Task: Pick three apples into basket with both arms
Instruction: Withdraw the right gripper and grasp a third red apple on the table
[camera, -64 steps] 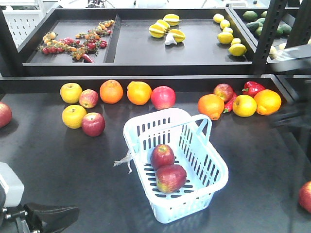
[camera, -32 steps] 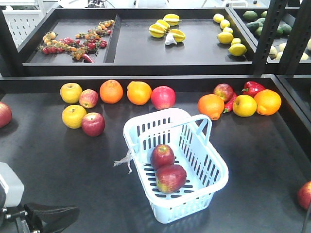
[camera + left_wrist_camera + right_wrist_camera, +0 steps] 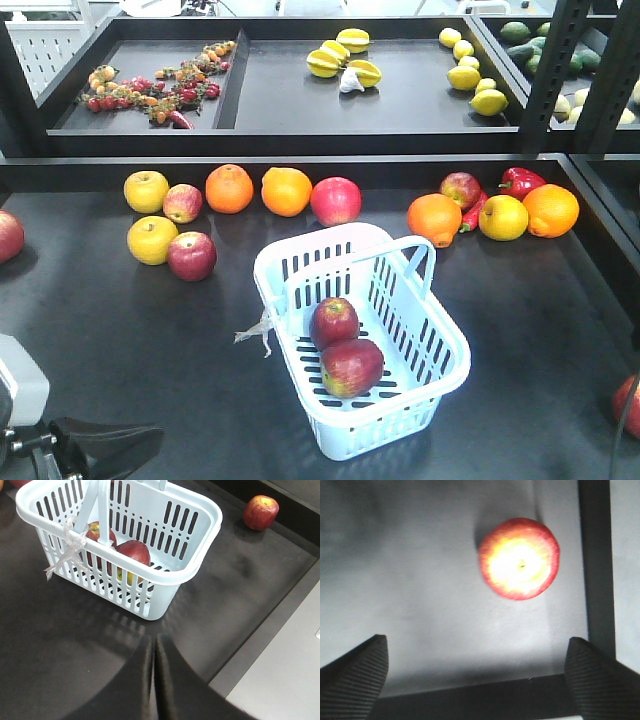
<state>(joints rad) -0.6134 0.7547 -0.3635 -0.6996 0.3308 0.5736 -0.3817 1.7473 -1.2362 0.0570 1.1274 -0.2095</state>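
Gone from the shelf side, now down low, wide open, right gripper (image 3: pixel 475 672), near third apple (image 3: pixel 519 558): firm, smooth, probably slippery; best grasped across widest middle.

Left gripper (image 3: pixel 155 650) closed, empty.

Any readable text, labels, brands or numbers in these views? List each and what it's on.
None readable in any view.
The basket carries no visible label or brand; the scrap tied to its rim is blank.
The apples show no stickers.
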